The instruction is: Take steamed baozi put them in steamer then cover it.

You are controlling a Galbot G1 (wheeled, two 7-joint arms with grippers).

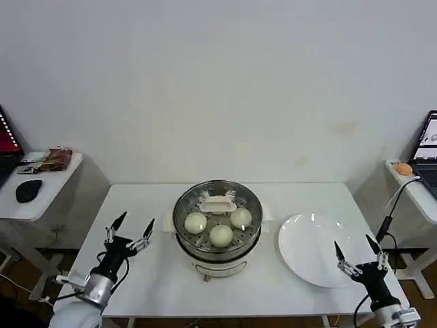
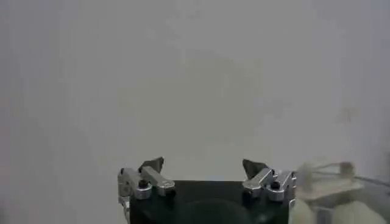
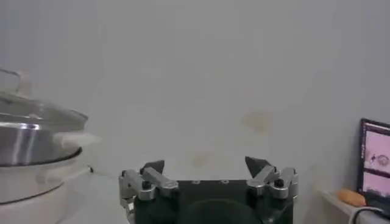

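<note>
With the glass cover seated on the steamer, you see left gripper and right gripper spread wide, empty; lift that fragile, slippery lid only by its white handle.

No readable text, labels or numbers — laptop screens too small to read

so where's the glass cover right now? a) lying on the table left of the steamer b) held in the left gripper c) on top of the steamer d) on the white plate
c: the cover sits on the steamer over the baozi, and both the left gripper and right gripper are open and hold nothing.
</note>
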